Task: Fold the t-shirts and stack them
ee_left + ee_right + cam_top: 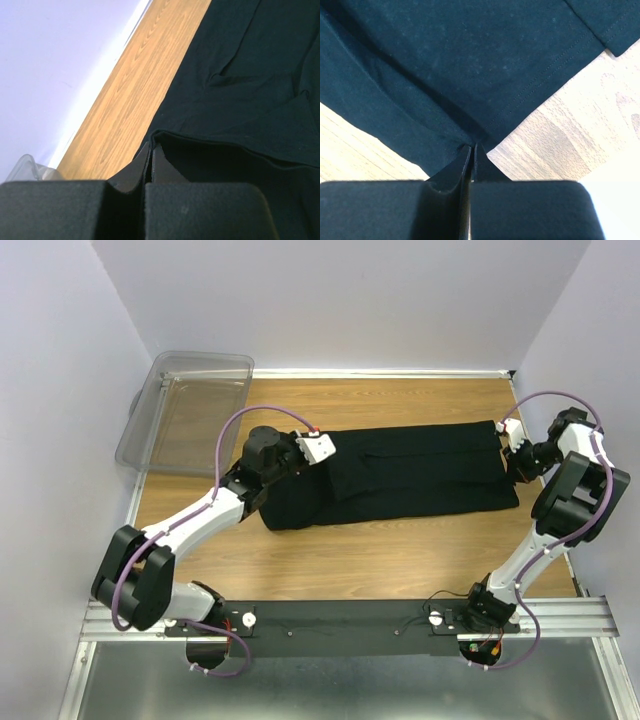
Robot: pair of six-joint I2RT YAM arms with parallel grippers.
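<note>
A black t-shirt [400, 475] lies folded into a long strip across the middle of the wooden table. No logo or tag shows. My left gripper [312, 452] is at the strip's left end, shut on a raised fold of the cloth [210, 145]. My right gripper [512, 445] is at the strip's right end, shut on the hem corner [470, 135] of the t-shirt. In the left wrist view the t-shirt [250, 90] fills the right half. In the right wrist view the stitched hem [540, 80] runs diagonally above the closed fingers.
A clear plastic bin [185, 410] stands empty at the back left, partly over the table edge; its corner [27, 167] shows in the left wrist view. Walls close in the back and both sides. Bare wood [400, 560] lies in front of the t-shirt.
</note>
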